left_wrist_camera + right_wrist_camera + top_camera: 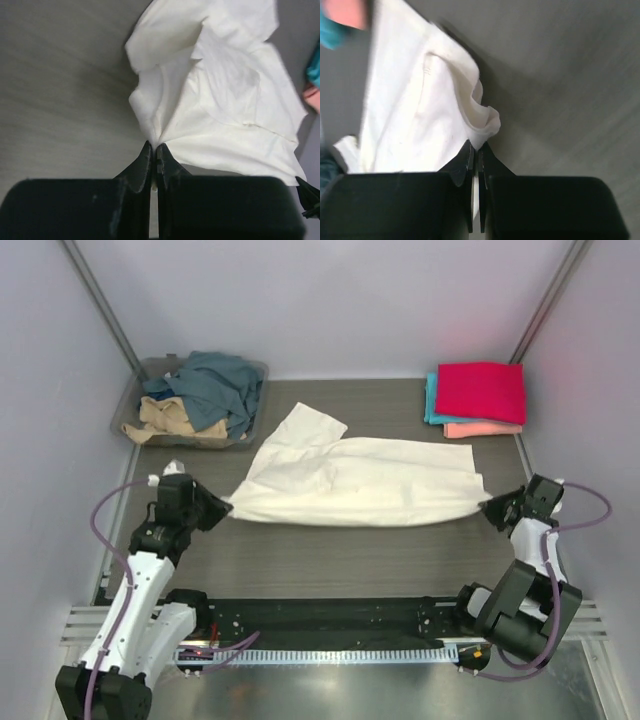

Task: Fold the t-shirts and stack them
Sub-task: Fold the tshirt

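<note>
**Top view.** Count: arms 2, t-shirts 6, bins 1.
- cream t-shirt (360,480), 1: near edge held up off the table (350,565), stretched between the two pincers, the far part on the table. One flap angles off toward the far side.
- left pincer (226,506): the arm is bent at the elbow and the wrist is turned inward. The tips are pressed together on the shirt's left corner.
- right pincer (487,506): the arm is folded close and the wrist is turned inward. The tips are pinched on the shirt's right corner.
- Folded stack, 3, beyond the right pincer and well apart from it: magenta-red t-shirt (482,390) on top. Edges of the teal t-shirt (431,400) and the salmon-pink t-shirt (483,429) show beneath it.
- clear bin (128,408), beyond the left pincer: holds 2 crumpled shirts, the slate-blue t-shirt (222,385) heaped over the tan t-shirt (172,418).

**Left wrist view.**
- left pincer (154,150): jaws nearly touching, with a gathered fold of the cream t-shirt (220,100) nipped at the tips. The cloth fans out ahead of them and to the right.
- At the far right edge are slivers of the teal t-shirt (315,70) and the salmon-pink t-shirt (311,95).

**Right wrist view.**
- right pincer (475,150): jaws closed to a slit, gripping a bunched corner of the cream t-shirt (415,115). The cloth runs ahead and to the left of the tips.
- In the upper left corner, blurred, are the salmon-pink t-shirt (347,12) and the teal t-shirt (329,32).
</note>
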Available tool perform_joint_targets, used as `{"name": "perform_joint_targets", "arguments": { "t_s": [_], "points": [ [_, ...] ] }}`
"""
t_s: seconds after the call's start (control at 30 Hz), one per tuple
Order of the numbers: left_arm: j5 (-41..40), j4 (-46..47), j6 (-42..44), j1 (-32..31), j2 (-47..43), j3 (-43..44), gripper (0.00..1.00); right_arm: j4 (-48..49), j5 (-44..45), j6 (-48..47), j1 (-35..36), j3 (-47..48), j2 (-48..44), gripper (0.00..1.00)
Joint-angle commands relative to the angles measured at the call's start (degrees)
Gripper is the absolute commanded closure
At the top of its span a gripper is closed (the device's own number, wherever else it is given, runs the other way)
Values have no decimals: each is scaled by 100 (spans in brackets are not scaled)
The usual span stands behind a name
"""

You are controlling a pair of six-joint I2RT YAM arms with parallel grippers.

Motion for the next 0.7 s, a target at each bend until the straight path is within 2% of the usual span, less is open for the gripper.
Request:
{"name": "perform_joint_targets", "arguments": {
  "t_s": [0.0, 0.13, 0.33, 0.47, 0.57, 0.6, 0.67],
  "points": [
    [143, -839, -91, 74, -609, -358, 100, -436, -63, -247, -136, -384, -230, 99],
    [20, -1225, -372, 13, -1200, -333, 100, -1015, 209, -326, -303, -464, -809, 99],
    [-42, -1929, -303, 13, -1158, 80, 100, -1551, 446, -185, -321, -570, -1399, 99],
    [-15, -2359, -303, 4, -1446, 116, 99, -1974, 429, -229, -321, -631, -1759, 99],
    [-15, -2622, -381, 13, -1649, 107, 95, -2220, 245, -54, -321, -737, -2181, 95],
    [11, -2693, -390, 4, -1763, 107, 92, -2282, 53, -1, -321, -789, -2260, 82],
    [20, -3069, -417, 13, -1860, 177, 64, -2256, -562, -18, -312, -860, -2340, 59]
  ]
}}
